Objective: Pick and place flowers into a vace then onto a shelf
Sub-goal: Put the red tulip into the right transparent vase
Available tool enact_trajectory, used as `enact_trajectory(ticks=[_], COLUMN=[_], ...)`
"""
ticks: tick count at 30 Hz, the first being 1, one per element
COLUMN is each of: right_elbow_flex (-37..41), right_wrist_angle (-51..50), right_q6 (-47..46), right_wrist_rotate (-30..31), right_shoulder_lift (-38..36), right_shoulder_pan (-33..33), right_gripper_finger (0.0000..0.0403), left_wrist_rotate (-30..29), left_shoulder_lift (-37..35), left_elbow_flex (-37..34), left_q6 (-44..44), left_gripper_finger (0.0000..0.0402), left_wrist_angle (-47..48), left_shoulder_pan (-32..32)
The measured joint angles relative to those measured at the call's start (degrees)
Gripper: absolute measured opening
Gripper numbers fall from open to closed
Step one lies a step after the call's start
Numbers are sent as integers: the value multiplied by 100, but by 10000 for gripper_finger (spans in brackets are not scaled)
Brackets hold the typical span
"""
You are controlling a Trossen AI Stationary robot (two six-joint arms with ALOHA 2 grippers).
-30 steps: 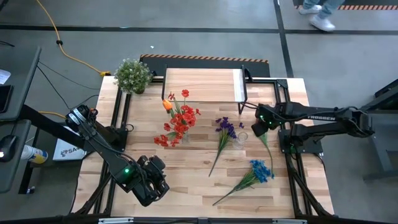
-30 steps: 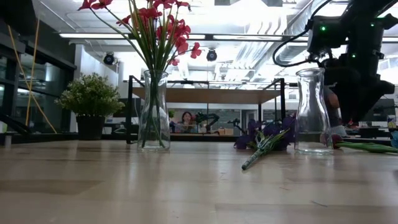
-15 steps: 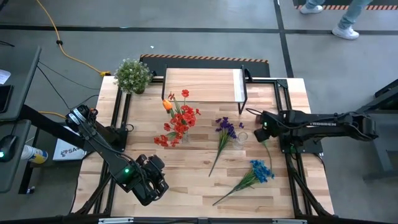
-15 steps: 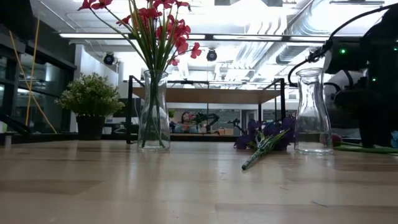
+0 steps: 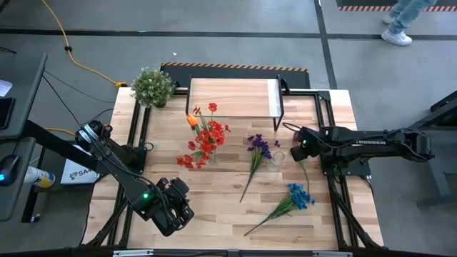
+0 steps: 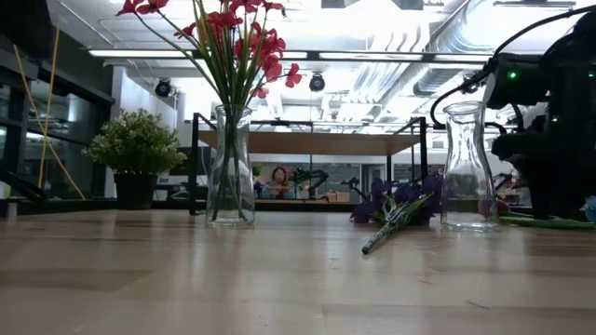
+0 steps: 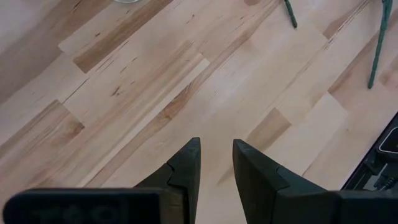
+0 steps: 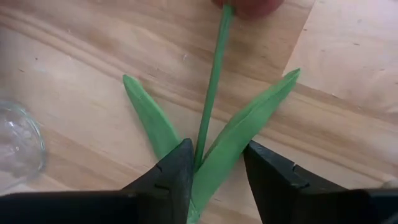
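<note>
While the left gripper [image 5: 173,207] hangs over bare wood near the bench's front-left corner, narrowly parted with nothing between the tips [image 7: 189,163], we see the right gripper [image 5: 298,148] low at the right side of the bench [image 5: 214,214], just right of the empty glass vase [image 5: 278,156].

Right wrist view: the fingers [image 8: 177,171] straddle the green stem [image 8: 211,81] of the dark red rosebud flower [image 5: 308,173], with two leaves fanning out between them. There's a gap on the right side of the stem, so no grip confirmed from what we see.

Layout:
- Shelf [image 5: 235,97] sits along the back edge, plank top bare, white strip at its right end.
- Potted plant [image 5: 152,86] at the back-left corner.
- Filled vase [image 6: 231,166] mid-bench, holding the red flowers [image 5: 206,139] and the orange tulip [image 5: 192,120].
- Purple bunch [image 5: 257,153] lies flat, just left of the empty vase.
- Blue bunch [image 5: 289,201] lies flat toward the front-right, stem pointing at the front edge.
- Rosebud stem runs close along the right edge, beside the arm's base frame.

Open room: front-centre of the bench is free wood. It's tight around the empty vase, with the purple bunch on one side and the right gripper on the other.

A person's legs [image 5: 400,18] show on the floor beyond the back-right corner.
</note>
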State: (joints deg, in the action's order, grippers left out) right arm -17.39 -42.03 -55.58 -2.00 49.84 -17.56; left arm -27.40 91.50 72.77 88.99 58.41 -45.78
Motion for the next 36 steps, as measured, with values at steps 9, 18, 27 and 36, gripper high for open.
enact_trajectory(ticks=[9, 18, 27, 36], right_elbow_flex=[4, 4, 4, 4], right_wrist_angle=[-10, -4, -10, -10], right_q6=[-115, -141, -141, -159], right_wrist_rotate=[-26, -54, -263, -459], right_shoulder_lift=[2, 0, -5, -9], right_shoulder_pan=[0, 0, -2, -2], right_gripper_finger=[73, 6, 4, 4], left_wrist_rotate=[-2, -4, -4, -3], left_shoulder_lift=[0, 0, 0, 0], left_elbow_flex=[0, 0, 0, 0], left_q6=[-2, -7, -17, -20], left_gripper_finger=[129, 129, 129, 129], left_wrist_angle=[-83, -140, -129, -123], left_shoulder_pan=[0, 0, 0, 0])
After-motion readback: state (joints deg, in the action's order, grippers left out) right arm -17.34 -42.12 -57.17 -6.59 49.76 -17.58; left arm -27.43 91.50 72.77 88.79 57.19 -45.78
